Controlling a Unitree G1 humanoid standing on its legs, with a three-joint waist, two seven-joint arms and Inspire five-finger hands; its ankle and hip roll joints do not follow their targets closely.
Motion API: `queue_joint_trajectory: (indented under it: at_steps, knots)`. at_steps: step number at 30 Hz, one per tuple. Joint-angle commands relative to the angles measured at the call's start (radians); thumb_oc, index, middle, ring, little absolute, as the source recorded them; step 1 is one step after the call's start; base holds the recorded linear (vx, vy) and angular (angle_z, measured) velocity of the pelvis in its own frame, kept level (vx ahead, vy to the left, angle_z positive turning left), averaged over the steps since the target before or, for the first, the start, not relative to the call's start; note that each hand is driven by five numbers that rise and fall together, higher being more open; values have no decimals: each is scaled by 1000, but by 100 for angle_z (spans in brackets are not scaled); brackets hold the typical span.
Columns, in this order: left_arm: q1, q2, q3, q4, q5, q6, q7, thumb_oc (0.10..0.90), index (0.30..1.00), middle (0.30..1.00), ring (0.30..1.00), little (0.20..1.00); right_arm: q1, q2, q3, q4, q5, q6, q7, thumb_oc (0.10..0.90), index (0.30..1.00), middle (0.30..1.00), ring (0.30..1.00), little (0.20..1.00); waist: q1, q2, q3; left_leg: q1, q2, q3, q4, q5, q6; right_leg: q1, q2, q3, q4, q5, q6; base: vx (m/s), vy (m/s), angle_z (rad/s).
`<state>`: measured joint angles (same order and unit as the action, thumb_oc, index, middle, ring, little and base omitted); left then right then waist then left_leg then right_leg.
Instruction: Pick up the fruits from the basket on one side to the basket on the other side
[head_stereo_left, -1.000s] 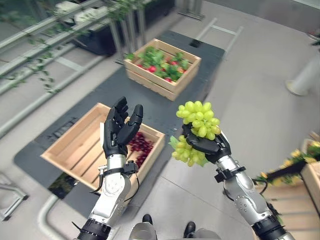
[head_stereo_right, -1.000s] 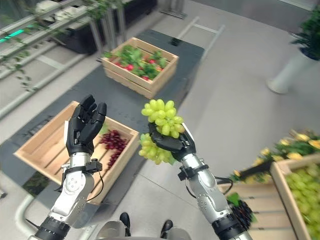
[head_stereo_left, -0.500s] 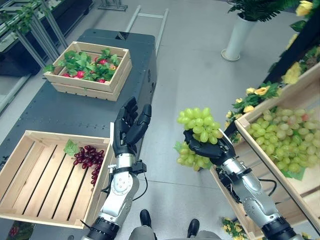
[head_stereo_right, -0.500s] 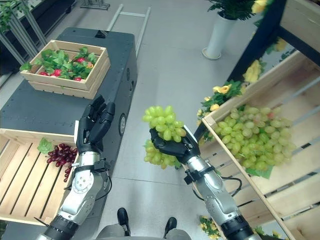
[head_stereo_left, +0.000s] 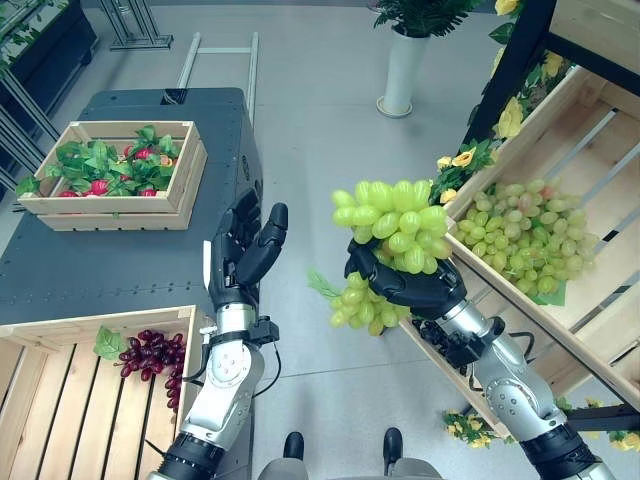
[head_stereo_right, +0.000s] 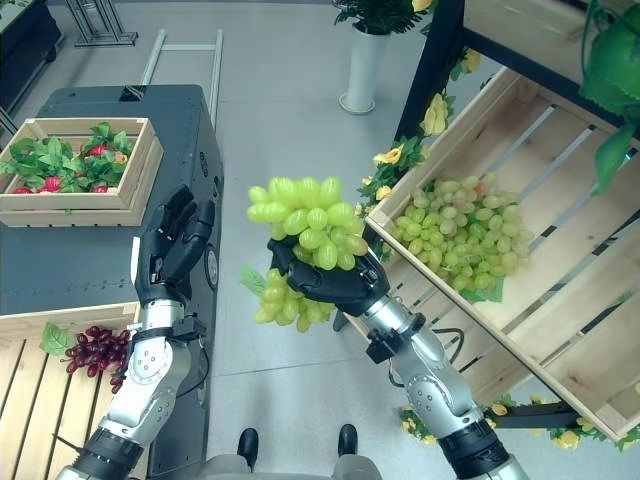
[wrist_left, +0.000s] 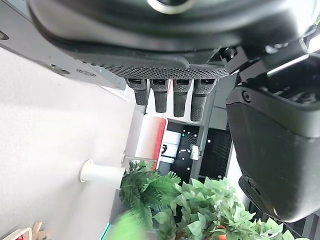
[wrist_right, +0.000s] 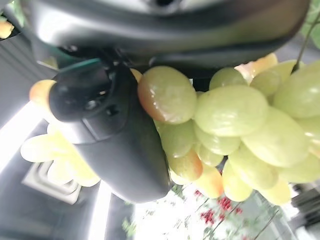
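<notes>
My right hand (head_stereo_left: 415, 291) is shut on a bunch of green grapes (head_stereo_left: 392, 222), held palm-up in mid-air over the floor; part of the bunch hangs below the hand. In the right wrist view the grapes (wrist_right: 235, 120) press against the thumb (wrist_right: 115, 145). Just to its right, a tilted wooden crate (head_stereo_left: 590, 180) holds a pile of green grapes (head_stereo_left: 520, 232). My left hand (head_stereo_left: 238, 262) is raised with straight fingers, empty. A wooden crate (head_stereo_left: 60, 400) at the lower left holds dark red grapes (head_stereo_left: 150, 355).
A crate of red fruit and green leaves (head_stereo_left: 105, 175) sits on a dark grey platform (head_stereo_left: 130, 250). A white pot with a plant (head_stereo_left: 400, 65) stands on the floor behind. Yellow flowers (head_stereo_left: 460, 160) trim the tilted crate's stand.
The camera has swung right, bringing the tilted crate of green grapes closer to centre. My right hand still holds the green bunch, now nearer that crate. The left hand stays raised and open.
</notes>
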<state>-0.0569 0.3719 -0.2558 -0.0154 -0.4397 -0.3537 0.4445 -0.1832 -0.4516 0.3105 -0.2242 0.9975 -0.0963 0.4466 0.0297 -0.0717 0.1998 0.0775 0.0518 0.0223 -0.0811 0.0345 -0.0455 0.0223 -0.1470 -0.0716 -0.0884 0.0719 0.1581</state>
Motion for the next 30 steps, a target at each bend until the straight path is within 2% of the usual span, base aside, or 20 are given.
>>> queue_joint_trajectory:
  at_steps: [1,6,8,11,15,17,19,20,21,22,23,26,30]
  knots:
    - [-128,16,12,-65,12,-50,-26,800,900,900,900,900,-139,58,-100,-145,153,-93,11,400,300,300,300,300,4,29,-113,-47,-2,-23,6,-23,13,30,34,-88,25,-39,-53,14,77,-4]
    - [-144,9,-1,-51,-3,-31,-26,800,900,900,900,900,-187,100,-136,-150,174,-161,-107,400,300,300,300,300,2,28,-125,-31,0,-8,1,-37,19,40,31,-85,11,-36,-48,18,47,-5]
    - [-149,6,-8,-48,-3,-29,-21,800,900,900,900,900,-203,109,-151,-150,167,-169,-152,400,300,300,300,300,0,28,-127,-29,1,-4,1,-40,21,42,33,-78,6,-35,-48,0,0,0]
    - [-158,-1,-25,-35,-1,-26,-11,800,900,900,900,900,-231,113,-197,-118,123,-216,-270,400,300,300,300,300,-8,27,-133,-23,7,9,-3,-46,22,43,34,-71,1,-33,-45,9,14,-2]
    - [-164,-4,-28,-25,1,-27,-2,800,900,900,900,900,-250,114,-248,-97,97,-253,-398,400,300,300,300,300,-20,27,-138,-20,10,27,-5,-45,24,30,33,-53,1,-25,-43,7,17,-6]
    - [-166,1,-30,-26,0,-17,4,800,900,900,900,900,-262,107,-275,-79,39,-263,-462,400,300,300,300,300,-27,28,-143,-20,13,35,-6,-48,24,27,36,-44,1,-25,-41,11,9,-10]
    - [-166,1,-30,-26,0,-17,4,800,900,900,900,900,-262,107,-275,-79,39,-263,-462,400,300,300,300,300,-27,28,-143,-20,13,35,-6,-48,24,27,36,-44,1,-25,-41,12,4,-7]
    - [-168,5,-32,-28,-5,-6,4,800,900,900,900,900,-276,76,-296,-49,-47,-259,-521,400,300,300,300,300,-35,29,-145,-15,15,44,-6,-50,24,25,36,-34,1,-23,-40,18,5,-3]
    - [-168,5,-32,-28,-5,-6,4,800,900,900,900,900,-276,76,-296,-49,-47,-259,-521,400,300,300,300,300,-35,29,-145,-15,15,44,-6,-50,24,25,36,-34,1,-23,-40,48,13,-4]
    - [-160,14,-29,-24,-18,-10,-12,800,900,900,900,900,-285,27,-327,-4,-151,-253,-569,400,300,300,300,300,-48,28,-144,-5,19,58,-4,-57,24,29,37,-20,1,-25,-38,40,9,-3]
    - [-157,17,-26,-26,-24,-10,-22,800,900,900,900,900,-284,7,-340,16,-231,-246,-592,400,300,300,300,300,-51,27,-147,-5,20,62,-4,-58,24,26,39,-13,1,-23,-38,46,12,-5]
    - [-150,25,-30,-38,-34,-8,-24,800,900,900,900,900,-276,-53,-367,63,-363,-238,-621,400,300,300,300,300,-64,26,-143,1,23,72,-1,-63,26,26,41,1,1,-22,-38,17,4,-16]
    - [-136,33,-33,-42,-47,-19,-40,800,900,900,900,900,-257,-154,-397,147,-424,-248,-613,400,300,300,300,300,-81,19,-134,12,33,89,1,-68,24,26,46,18,1,-21,-38,6,-8,-13]
